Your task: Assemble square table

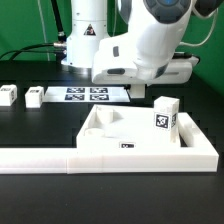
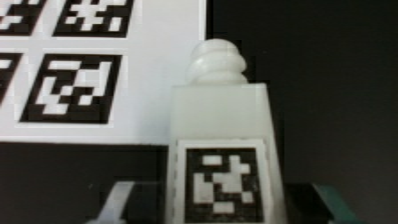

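Note:
In the wrist view a white leg (image 2: 222,130) with a black-and-white tag is held over the black table, its screw tip pointing away from the gripper. My gripper (image 2: 222,196) is closed on the leg. One finger (image 2: 128,198) shows on each side. In the exterior view the arm (image 1: 140,45) hides most of this leg and the jaws. The square white tabletop (image 1: 105,138) lies at the front. One tagged leg (image 1: 165,114) stands upright at its near corner on the exterior view's right. Two more legs (image 1: 8,95) (image 1: 35,97) lie at the exterior view's left.
The marker board (image 1: 85,94) lies behind the tabletop and shows right beside the leg in the wrist view (image 2: 80,70). The low white L-shaped wall (image 1: 40,159) runs along the front and right of the tabletop. The robot base (image 1: 85,35) stands at the back.

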Action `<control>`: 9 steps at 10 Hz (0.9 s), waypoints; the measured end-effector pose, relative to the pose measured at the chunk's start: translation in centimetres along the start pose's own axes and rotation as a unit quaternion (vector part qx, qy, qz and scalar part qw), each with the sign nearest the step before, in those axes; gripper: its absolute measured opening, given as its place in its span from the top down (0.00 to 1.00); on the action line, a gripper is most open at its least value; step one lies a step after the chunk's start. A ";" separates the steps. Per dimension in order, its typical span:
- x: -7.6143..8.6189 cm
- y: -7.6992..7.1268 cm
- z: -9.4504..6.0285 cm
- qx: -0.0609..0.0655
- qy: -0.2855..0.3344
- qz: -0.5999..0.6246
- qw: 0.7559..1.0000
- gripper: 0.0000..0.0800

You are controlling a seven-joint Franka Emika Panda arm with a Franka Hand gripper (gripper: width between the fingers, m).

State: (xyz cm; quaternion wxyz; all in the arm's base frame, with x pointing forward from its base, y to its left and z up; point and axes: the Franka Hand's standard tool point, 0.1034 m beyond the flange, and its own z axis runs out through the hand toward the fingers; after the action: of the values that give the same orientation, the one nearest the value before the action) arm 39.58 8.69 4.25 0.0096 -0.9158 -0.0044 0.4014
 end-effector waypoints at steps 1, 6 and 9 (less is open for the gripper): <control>-0.3 0.4 -1.1 0.006 0.003 0.000 1.000 0.64; 0.0 1.2 -3.2 0.017 0.064 0.006 0.998 0.64; 1.8 2.3 -4.1 0.017 0.174 -0.003 0.985 0.64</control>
State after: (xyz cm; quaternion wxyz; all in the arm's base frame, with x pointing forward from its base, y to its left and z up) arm 43.86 6.32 5.66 0.0271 -0.9715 0.0015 0.2356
